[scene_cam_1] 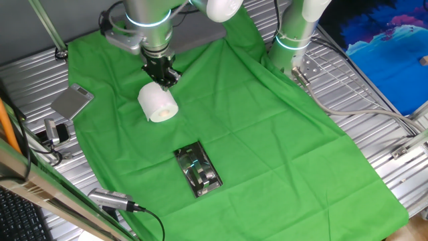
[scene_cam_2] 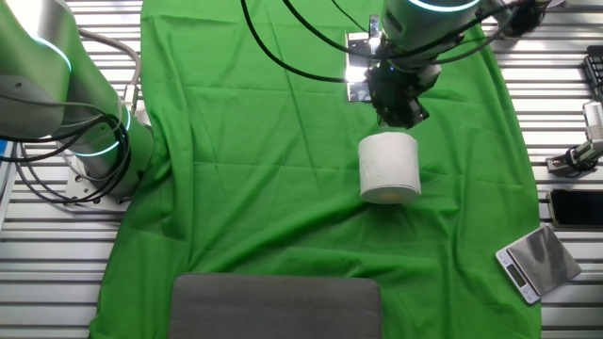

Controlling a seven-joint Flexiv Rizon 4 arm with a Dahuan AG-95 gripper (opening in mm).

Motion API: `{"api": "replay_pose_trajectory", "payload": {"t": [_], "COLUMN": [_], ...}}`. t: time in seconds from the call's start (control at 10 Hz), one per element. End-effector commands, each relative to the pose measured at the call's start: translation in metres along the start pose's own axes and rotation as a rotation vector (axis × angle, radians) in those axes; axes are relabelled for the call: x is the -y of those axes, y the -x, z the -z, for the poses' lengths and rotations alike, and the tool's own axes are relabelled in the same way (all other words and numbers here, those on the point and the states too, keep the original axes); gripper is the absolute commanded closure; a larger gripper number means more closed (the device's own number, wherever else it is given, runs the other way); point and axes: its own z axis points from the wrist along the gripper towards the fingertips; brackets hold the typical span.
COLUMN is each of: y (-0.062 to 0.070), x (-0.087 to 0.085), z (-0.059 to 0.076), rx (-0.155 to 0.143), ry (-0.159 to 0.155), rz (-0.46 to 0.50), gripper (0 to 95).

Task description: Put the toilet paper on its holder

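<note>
The toilet paper (scene_cam_1: 157, 104) is a plump white roll resting on the green cloth below my gripper. The gripper's fingers are closed above the roll. In the other fixed view the roll (scene_cam_2: 389, 168) sits just below the gripper (scene_cam_2: 398, 121). The holder (scene_cam_1: 197, 171), a shiny chrome plate with a bar, lies flat on the cloth, apart from the roll and nearer the front of this view. In the other fixed view the holder (scene_cam_2: 358, 66) is partly hidden behind the gripper.
A dull-grey flat scale (scene_cam_1: 72, 102) lies off the cloth on the slatted table and also shows in the other fixed view (scene_cam_2: 537, 256). A second arm's base (scene_cam_1: 294, 33) stands at the cloth's edge. A grey pad (scene_cam_2: 273, 306) lies on the cloth.
</note>
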Motion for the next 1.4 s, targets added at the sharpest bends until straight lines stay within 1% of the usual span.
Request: {"api": "replay_pose_trajectory", "payload": {"t": [0.1,0.3,0.4,0.5,0.6,0.7,0.8,0.9,1.0,1.1,1.2,1.4], "y": [0.000,0.001,0.003,0.008,0.010,0.016,0.019,0.019,0.018,0.018,0.018,0.015], "x": [0.000,0.001,0.003,0.007,0.010,0.017,0.023,0.028,0.034,0.042,0.048,0.059], "z": [0.000,0.000,0.001,0.003,0.003,0.004,0.004,0.003,0.002,0.002,0.002,-0.002], "rx": [-0.003,-0.003,-0.004,-0.009,-0.011,-0.006,0.001,0.003,0.007,-0.007,-0.021,-0.034], "ry": [-0.001,0.002,0.003,0.006,0.009,0.016,0.026,0.029,0.034,0.048,0.064,0.103], "rz": [0.515,0.648,0.733,0.796,0.828,0.906,0.973,1.008,1.035,1.047,1.038,0.994], "gripper": [95.0,95.0,76.0,76.0,76.0,38.0,19.0,0.0,0.0,0.0,0.0,0.0]}}
